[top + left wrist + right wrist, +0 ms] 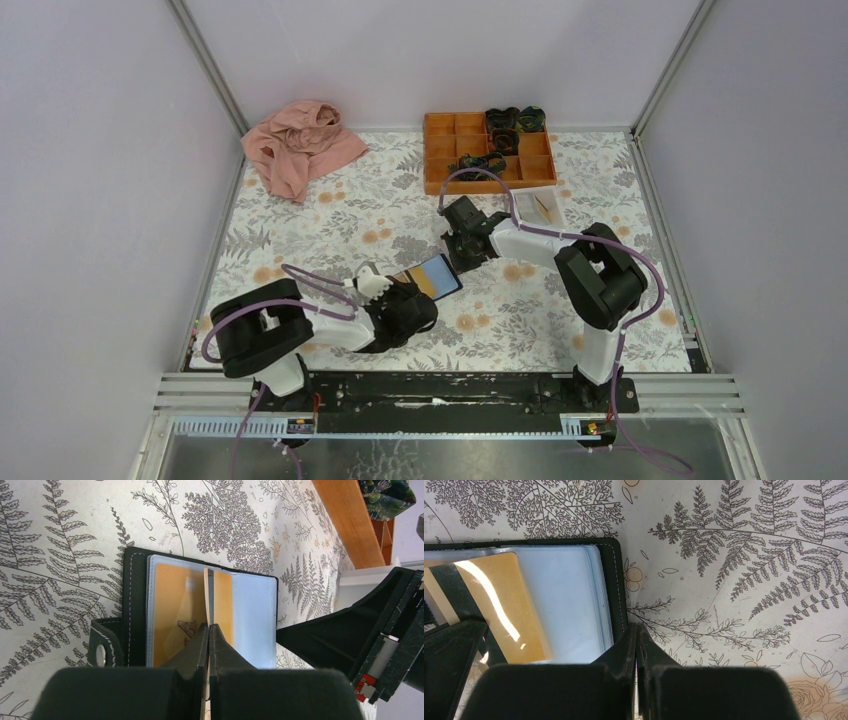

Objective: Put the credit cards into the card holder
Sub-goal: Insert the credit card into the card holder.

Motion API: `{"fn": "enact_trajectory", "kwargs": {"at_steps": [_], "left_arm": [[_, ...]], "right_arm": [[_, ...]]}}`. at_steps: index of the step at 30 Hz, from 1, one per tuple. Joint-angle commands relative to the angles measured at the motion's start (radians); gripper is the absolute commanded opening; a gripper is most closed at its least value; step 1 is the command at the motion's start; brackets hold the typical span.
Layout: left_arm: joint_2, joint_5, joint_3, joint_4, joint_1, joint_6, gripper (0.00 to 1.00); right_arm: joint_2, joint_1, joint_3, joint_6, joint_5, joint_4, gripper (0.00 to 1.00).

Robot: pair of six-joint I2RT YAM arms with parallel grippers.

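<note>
Credit card [206,596] edge-on in left pincer [209,628], black-striped side in view

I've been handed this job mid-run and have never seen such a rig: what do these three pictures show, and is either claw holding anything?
These are two small robot arms bolted to the near edge of a table, each ending in a two-finger gripper. The wide picture looks down from above and behind them. The other two come from cameras on the wrists, so each shows its own fingers at the bottom.

On the flowered table lie an open black card holder, a pink cloth, an orange compartment tray and a small white tray.

The left gripper is shut on a credit card, seen edge-on above another orange card lying in the holder. The right gripper is shut and empty, its tips at the holder's edge.
</note>
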Motion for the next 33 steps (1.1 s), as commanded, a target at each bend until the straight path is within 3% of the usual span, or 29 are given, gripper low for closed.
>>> {"fn": "enact_trajectory", "kwargs": {"at_steps": [1,26,33], "left_arm": [[0.054,0.048,0.002,-0.111,-0.016,0.024,0.0],[0.083,0.101,0.067,-0.175,-0.017,0.167,0.0],[0.035,0.112,0.016,-0.168,-0.017,0.193,0.0]], "right_arm": [[0.078,0.025,-0.019,0.002,0.001,-0.029,0.0],[0.095,0.024,-0.002,0.002,0.028,-0.06,0.0],[0.111,0.025,0.018,0.011,0.027,-0.061,0.0]]}}
